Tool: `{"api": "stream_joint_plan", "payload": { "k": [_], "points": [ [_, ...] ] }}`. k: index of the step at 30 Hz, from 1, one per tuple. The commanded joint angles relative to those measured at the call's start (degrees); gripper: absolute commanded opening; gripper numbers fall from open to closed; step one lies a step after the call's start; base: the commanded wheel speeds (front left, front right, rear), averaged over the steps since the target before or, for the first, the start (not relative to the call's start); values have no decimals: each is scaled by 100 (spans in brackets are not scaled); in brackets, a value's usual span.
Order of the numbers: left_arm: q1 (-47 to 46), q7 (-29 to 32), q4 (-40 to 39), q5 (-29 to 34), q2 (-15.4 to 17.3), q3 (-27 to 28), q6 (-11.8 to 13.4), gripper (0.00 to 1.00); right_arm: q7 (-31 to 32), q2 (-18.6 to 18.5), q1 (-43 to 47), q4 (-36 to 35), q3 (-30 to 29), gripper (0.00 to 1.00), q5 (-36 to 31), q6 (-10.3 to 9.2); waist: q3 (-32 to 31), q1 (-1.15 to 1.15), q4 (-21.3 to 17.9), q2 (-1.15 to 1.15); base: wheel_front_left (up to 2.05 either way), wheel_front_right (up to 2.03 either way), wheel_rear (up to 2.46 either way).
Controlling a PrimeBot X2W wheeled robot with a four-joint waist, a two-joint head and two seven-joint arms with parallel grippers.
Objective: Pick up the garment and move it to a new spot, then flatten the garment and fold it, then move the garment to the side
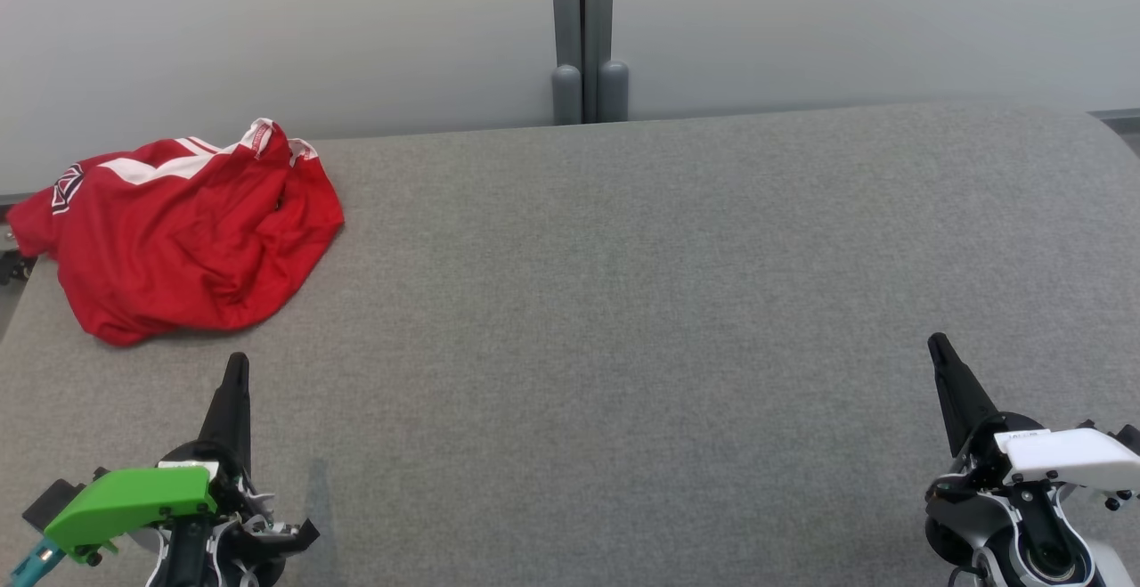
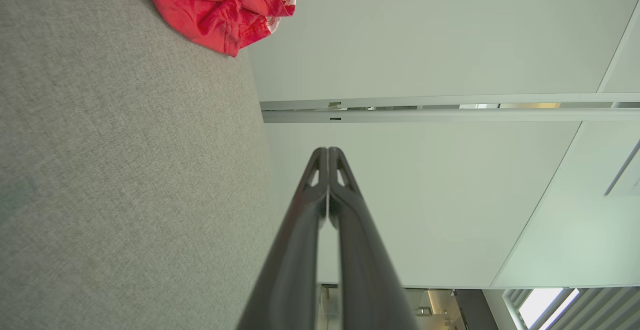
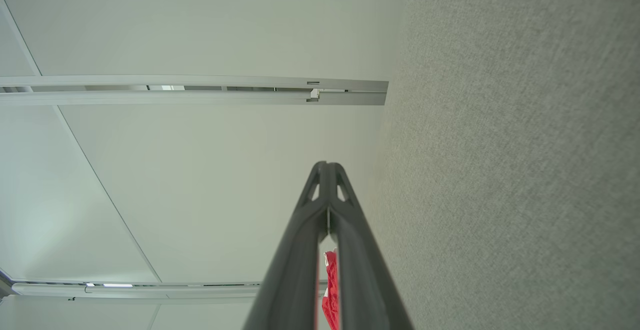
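Garment (image 1: 183,231), red with white stripes, lies crumpled at the far left of the grey desk (image 1: 623,302) in the head view, one edge reaching the desk's left border, close to the pale wall (image 1: 267,26) behind. A grey post (image 1: 583,35) splits that wall at centre. Left claw (image 1: 236,364) sits at the near left, fingers pressed together and pointing toward the garment, near it but apart from it. Right claw (image 1: 937,344) sits at the near right, well apart from the garment, fingers likewise pressed together, gripping nothing. Left wrist view: left claw (image 2: 328,150) closed tip to tip and empty, raised off the desk (image 2: 125,170); the garment (image 2: 220,4) is bunched at the top edge, at the desk's border with the wall. Right wrist view: right claw (image 3: 326,165) closed and empty, with the desk (image 3: 525,144) to one side; a red sliver of the garment (image 3: 331,295) shows through the gap between the finger bases, far off.
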Motion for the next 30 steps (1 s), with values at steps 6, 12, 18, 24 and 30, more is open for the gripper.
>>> {"api": "stream_joint_plan", "payload": {
  "k": [6, 12, 18, 24, 30],
  "points": [
    [-81, 13, -18, -22, 41, 7, 15, 0, 21, -30, -41, -17, -10, 0, 5, 0, 0, 0, 0, 0, 0, 0, 0],
    [-81, 13, -18, -22, 41, 7, 15, 0, 21, -30, -41, -17, -10, 0, 5, 0, 0, 0, 0, 0, 0, 0, 0],
    [154, -13, 208, 2, -43, -29, -2, 100, -13, 62, 168, 192, 22, 100, -4, -2, 0, 0, 0, 0, 0, 0, 0],
    [190, -191, 148, 90, -37, -224, -14, 100, -191, 55, 215, 152, 116, 100, -150, -2, -2, 0, -1, 0, 0, 0, 0],
    [231, -356, 78, 287, -31, -352, -27, 100, -357, 47, 252, 139, 114, 100, -444, -2, -4, 0, -1, 0, 0, 0, 0]
  ]
}}
